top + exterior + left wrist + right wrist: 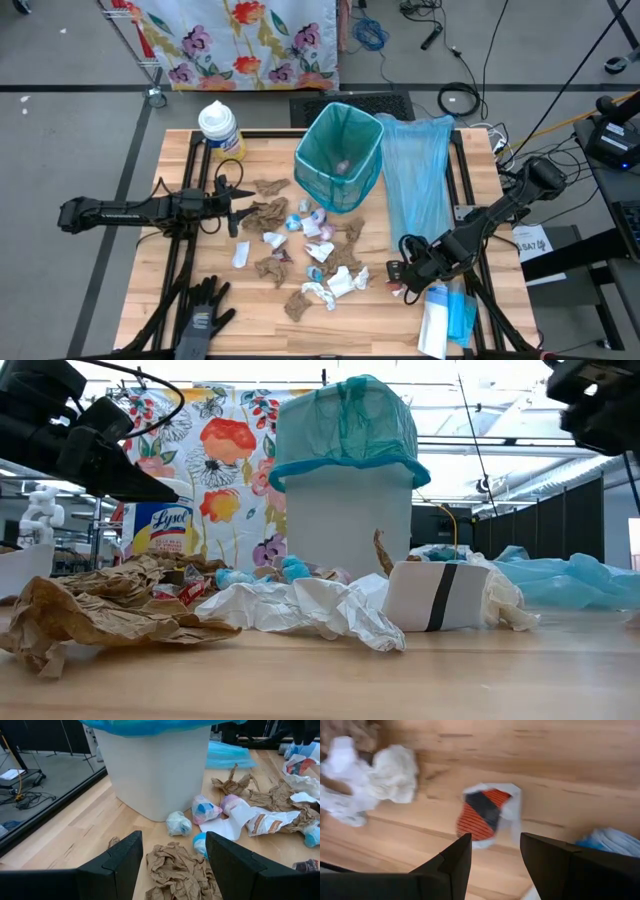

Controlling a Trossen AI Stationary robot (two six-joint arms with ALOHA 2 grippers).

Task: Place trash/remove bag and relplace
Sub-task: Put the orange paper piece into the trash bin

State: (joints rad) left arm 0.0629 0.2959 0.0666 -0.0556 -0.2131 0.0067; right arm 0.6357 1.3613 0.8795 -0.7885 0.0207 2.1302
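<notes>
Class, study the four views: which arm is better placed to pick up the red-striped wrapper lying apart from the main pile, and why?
The right arm. Its open end effector hangs directly over the red-striped wrapper; the left end effector sits across the table at the brown paper by the bin.

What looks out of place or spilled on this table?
The trash lies scattered over the table in front of the lined bin, which looks nearly empty. A loose blue bag lies spread flat beside the bin, and a black glove lies at the near edge.
</notes>
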